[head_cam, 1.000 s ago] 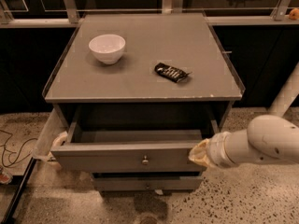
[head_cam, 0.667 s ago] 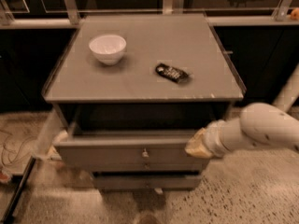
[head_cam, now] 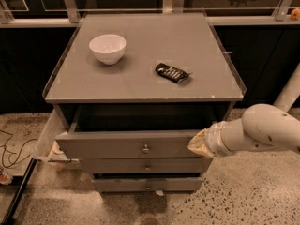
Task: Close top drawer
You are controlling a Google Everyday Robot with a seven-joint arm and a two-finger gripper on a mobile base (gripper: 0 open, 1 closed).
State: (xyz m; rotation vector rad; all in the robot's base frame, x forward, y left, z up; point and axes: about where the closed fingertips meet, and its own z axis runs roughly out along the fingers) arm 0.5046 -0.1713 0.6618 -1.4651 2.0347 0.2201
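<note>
- Grey top drawer (head_cam: 103, 146) — partly out of the cabinet (head_cam: 211, 78), knob (head_cam: 146, 148) centred.
- Against its front's right end, the gripper (head_cam: 198, 144) — clenched or released, cannot tell.
- On top: bowl (head_cam: 107, 48), dark packet (head_cam: 172, 72).

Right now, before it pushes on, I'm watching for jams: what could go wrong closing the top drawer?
1. The hand sits at the right end of the top drawer, far from the knob; an off-centre push may skew and jam it.
2. A pale panel sticks out by the drawer's left end and might catch.
3. A hard shut could jolt the bowl and packet on top.
</note>
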